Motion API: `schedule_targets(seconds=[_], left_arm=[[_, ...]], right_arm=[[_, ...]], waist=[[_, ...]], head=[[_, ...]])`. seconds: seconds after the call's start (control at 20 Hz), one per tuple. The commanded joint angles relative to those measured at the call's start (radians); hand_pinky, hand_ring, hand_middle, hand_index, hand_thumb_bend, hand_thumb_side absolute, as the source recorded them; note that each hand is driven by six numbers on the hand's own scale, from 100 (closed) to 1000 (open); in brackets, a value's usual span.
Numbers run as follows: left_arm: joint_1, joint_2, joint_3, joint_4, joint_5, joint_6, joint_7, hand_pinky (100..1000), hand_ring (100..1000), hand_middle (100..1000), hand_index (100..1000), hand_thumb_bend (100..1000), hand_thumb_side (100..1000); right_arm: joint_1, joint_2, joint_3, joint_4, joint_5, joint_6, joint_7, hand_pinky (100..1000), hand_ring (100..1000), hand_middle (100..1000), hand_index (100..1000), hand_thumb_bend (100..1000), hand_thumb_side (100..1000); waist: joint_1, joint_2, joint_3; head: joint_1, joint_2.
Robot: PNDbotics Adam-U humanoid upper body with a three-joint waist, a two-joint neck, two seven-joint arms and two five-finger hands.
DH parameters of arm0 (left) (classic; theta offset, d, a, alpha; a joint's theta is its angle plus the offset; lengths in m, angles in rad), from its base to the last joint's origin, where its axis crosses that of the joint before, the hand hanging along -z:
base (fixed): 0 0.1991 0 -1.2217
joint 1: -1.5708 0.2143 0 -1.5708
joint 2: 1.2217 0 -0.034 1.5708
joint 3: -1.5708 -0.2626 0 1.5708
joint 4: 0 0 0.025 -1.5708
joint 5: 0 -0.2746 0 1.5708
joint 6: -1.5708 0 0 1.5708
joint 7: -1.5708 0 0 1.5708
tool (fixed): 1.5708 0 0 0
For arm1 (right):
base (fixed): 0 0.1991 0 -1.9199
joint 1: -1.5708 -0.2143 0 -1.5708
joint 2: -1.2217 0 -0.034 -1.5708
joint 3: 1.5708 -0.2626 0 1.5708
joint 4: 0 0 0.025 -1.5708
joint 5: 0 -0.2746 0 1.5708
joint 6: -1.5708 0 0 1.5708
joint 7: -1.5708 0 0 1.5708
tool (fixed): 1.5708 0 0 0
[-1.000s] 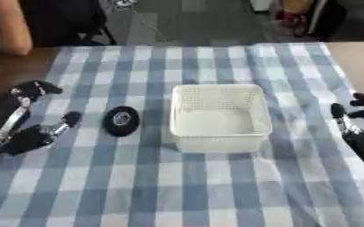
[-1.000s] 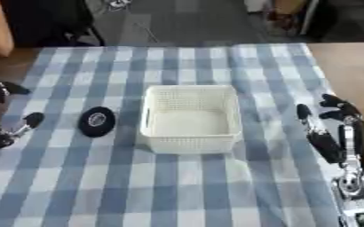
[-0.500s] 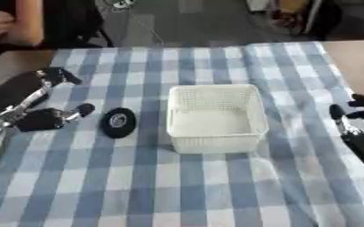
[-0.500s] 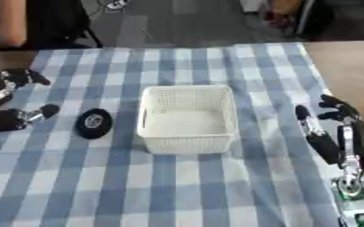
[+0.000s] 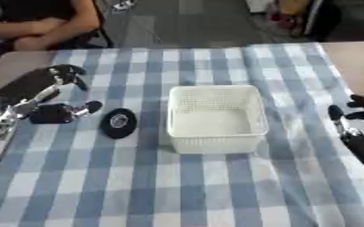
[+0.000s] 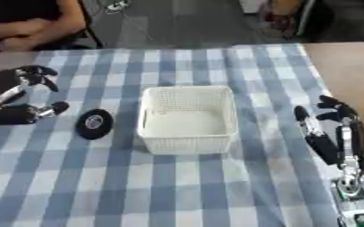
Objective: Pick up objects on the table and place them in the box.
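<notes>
Lying flat on the blue-and-white checked cloth [image 5: 216, 186], a small black disc [image 5: 118, 123] with a pale centre sits just to the left of the white mesh box [image 5: 216, 118], close to it but not touching. The box stands upright near the middle of the table, and nothing shows inside it. Left of the disc, the robot's left hand [image 5: 57, 111] hovers low over the cloth, its thumb and fingers spread apart and holding nothing; one fingertip [image 5: 92, 106] points toward the disc and ends just short of it. At the table's right edge, well apart from the box, the right hand [image 6: 329, 131] rests idle with its fingers bent toward the thumb, also holding nothing.
</notes>
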Motion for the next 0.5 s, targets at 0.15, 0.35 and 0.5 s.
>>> schedule_targets(seconds=[0.15,0.35,0.5], left_arm=[[-0.046,-0.01,-0.003,0.059,-0.026,-0.016,0.002,865,922,900,661,1000,977],[-0.062,-0.031,-0.006,0.098,-0.041,-0.024,0.018,875,928,908,651,1000,975],[-0.073,-0.045,-0.013,0.12,-0.053,-0.032,0.02,875,927,906,648,1000,970]], right_arm=[[-0.006,-0.018,-0.001,-0.007,0.001,-0.001,0.003,774,610,689,834,592,798],[-0.006,-0.017,0.0,-0.006,0.0,-0.002,0.004,774,610,689,834,591,797],[-0.006,-0.016,0.001,-0.006,-0.001,-0.003,0.005,774,610,689,834,592,797]], waist=[[-0.005,-0.014,-0.001],[-0.007,-0.014,-0.003],[-0.008,-0.013,-0.003]], head=[[0.003,-0.003],[0.004,-0.002],[0.005,-0.001]])
